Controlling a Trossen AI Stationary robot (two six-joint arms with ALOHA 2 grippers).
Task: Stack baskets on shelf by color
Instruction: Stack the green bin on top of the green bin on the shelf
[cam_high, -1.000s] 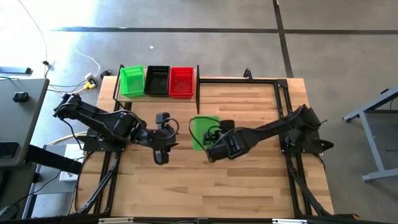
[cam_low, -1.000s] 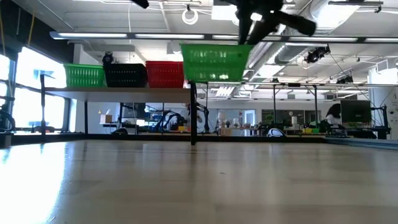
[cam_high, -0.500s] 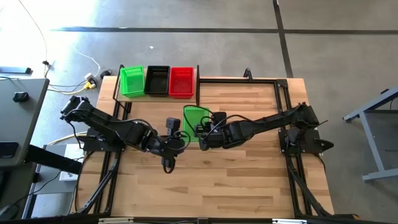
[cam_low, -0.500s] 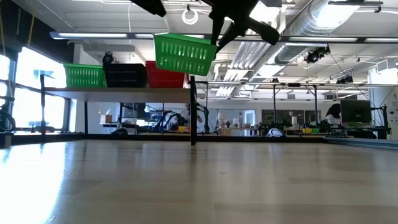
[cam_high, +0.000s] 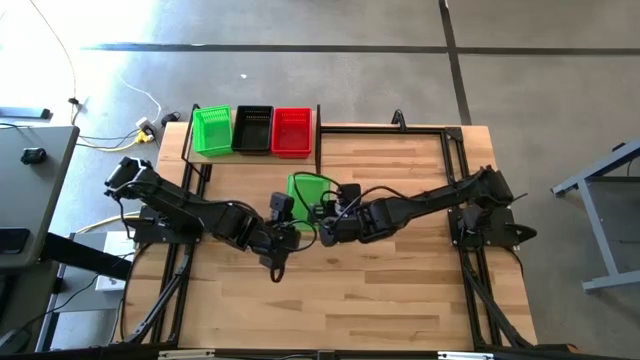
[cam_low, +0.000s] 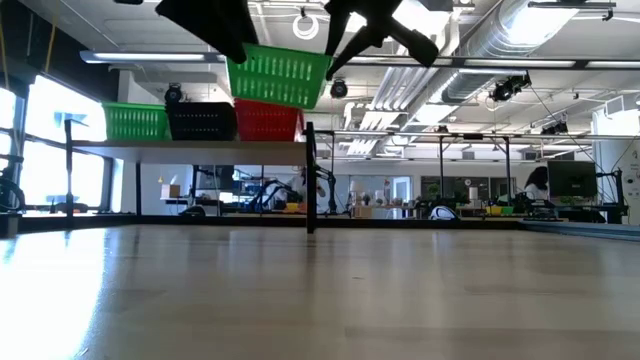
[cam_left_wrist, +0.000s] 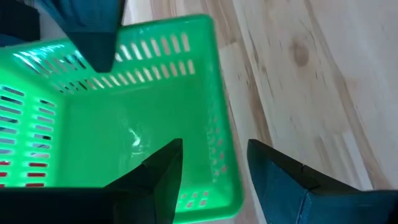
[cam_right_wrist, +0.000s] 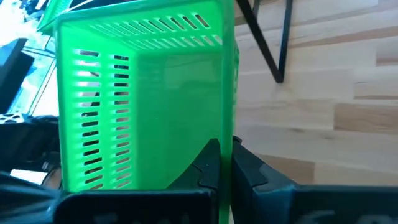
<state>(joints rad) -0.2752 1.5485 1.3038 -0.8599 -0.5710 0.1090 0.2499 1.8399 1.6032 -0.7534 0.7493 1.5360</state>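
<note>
My right gripper (cam_right_wrist: 225, 146) is shut on a bright green mesh basket (cam_high: 306, 192), which hangs in the air over the table's middle, near the shelf's right post. In the low view the green basket (cam_low: 278, 78) is tilted. My left gripper (cam_left_wrist: 214, 144) is open beside it on the left. One finger is inside the basket and one outside a wall near a corner, with a gap on both sides. The shelf (cam_low: 180, 146) at the far left carries a green (cam_high: 212, 130), a black (cam_high: 252, 130) and a red basket (cam_high: 292, 132) in a row. My right gripper pinches one wall of the green basket at its rim (cam_right_wrist: 227, 106), one finger inside the basket and one outside. The fingers come from the table's right. The basket is lifted clear of the table and tilted.
The shelf's black right post (cam_high: 318, 128) stands just beyond the held basket. A black metal frame (cam_high: 450, 150) runs along the table's far and right sides. Bare wood (cam_high: 350, 290) fills the near half of the table.
My right gripper has carried the green basket up and toward the table's left and far edge, nearer the shelf, and the basket has tipped from level to tilted. My left gripper has come down a little, and its fingers now straddle a wall of the basket.
</note>
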